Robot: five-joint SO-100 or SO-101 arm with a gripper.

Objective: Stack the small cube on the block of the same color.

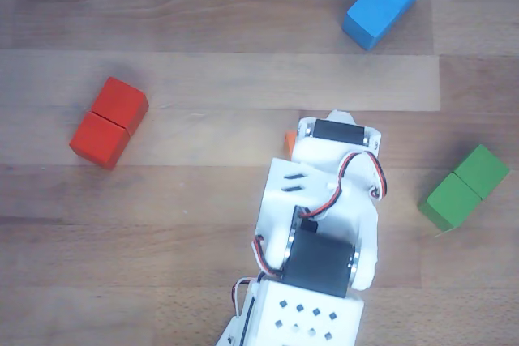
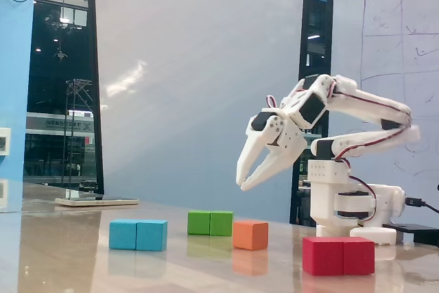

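The small orange cube [image 2: 250,235] sits on the table, between the green block and the red block in the fixed view. In the other view only its edge [image 1: 289,143] shows, beside the arm's wrist [image 1: 328,168], which hides the rest. My gripper [image 2: 242,184] hangs well above the table, pointing down-left, over the orange cube's left side. Its jaws are a little apart and hold nothing. The red two-cube block [image 2: 339,255] lies nearest the fixed camera and shows at the left in the other view [image 1: 109,122].
A blue two-cube block [image 2: 138,235] lies at the left in the fixed view and at the top right in the other view [image 1: 383,3]. A green two-cube block [image 2: 210,223] lies behind the orange cube, at the right in the other view [image 1: 465,187]. The arm's base [image 2: 353,204] stands at the right.
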